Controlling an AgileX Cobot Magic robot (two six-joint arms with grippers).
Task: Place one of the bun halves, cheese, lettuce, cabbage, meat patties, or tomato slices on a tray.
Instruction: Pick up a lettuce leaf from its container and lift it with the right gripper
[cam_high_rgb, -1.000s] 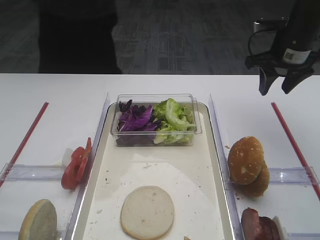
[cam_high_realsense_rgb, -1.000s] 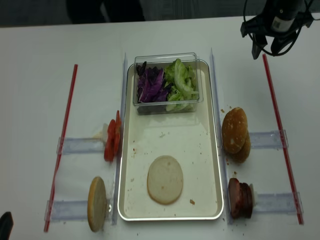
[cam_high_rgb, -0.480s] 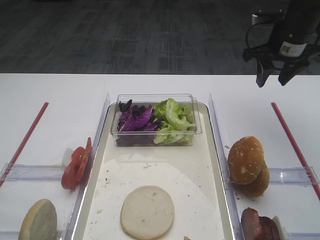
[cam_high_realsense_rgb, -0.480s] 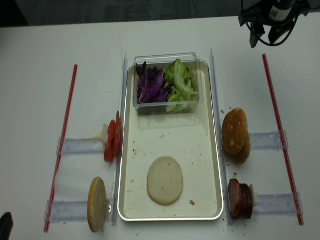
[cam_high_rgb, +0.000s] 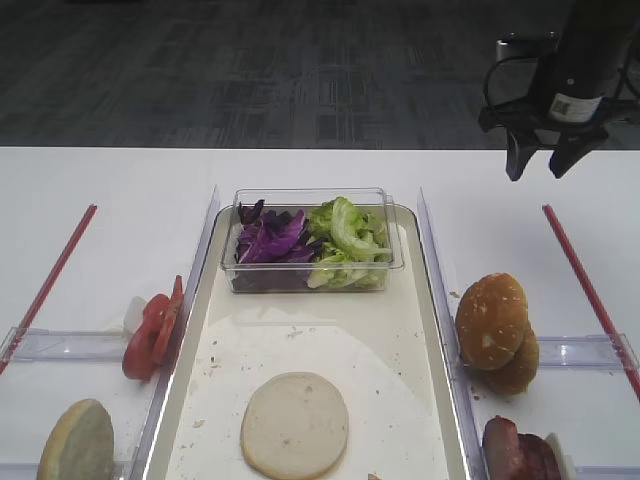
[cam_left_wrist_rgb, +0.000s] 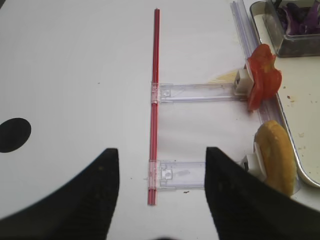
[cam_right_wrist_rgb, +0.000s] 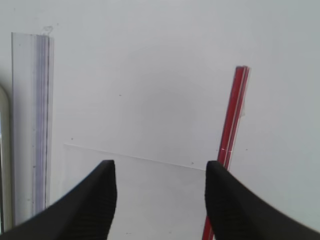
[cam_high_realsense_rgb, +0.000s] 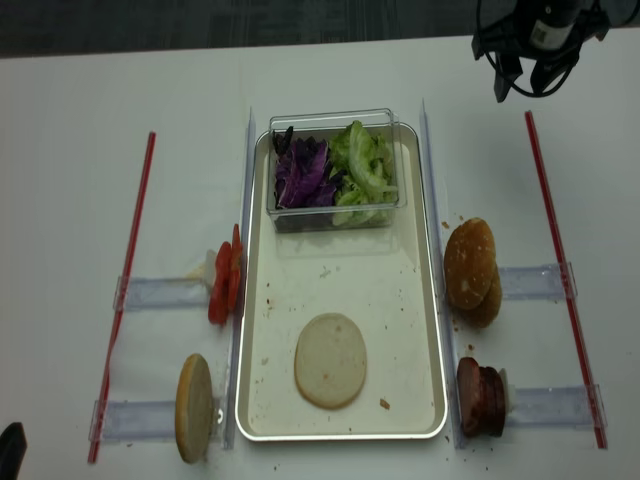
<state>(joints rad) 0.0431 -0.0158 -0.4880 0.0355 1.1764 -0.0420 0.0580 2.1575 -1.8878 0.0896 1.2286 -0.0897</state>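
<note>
The tray (cam_high_realsense_rgb: 428, 300) sits mid-desk (cam_high_realsense_rgb: 80, 120), a bun half (cam_high_realsense_rgb: 330, 360) lying flat at its 6 o'clock end. At its 12 o'clock end a clear box holds cabbage (cam_high_realsense_rgb: 303, 172) and lettuce (cam_high_realsense_rgb: 362, 170). Tomato slices (cam_high_realsense_rgb: 224, 281) stand at 9 o'clock, meat patties (cam_high_realsense_rgb: 481, 398) at 4 o'clock. The right hand (cam_high_realsense_rgb: 520, 82) hovers at 1 o'clock, spread and empty. The left hand (cam_left_wrist_rgb: 160, 195) is spread too, holding nothing.

Right arm: raised at the far right, pointing down.
Right claw (cam_high_rgb: 537, 166): parted, holding nothing.
Left claw (cam_left_wrist_rgb: 162, 192): parted, empty, hovering high at the left.
</note>
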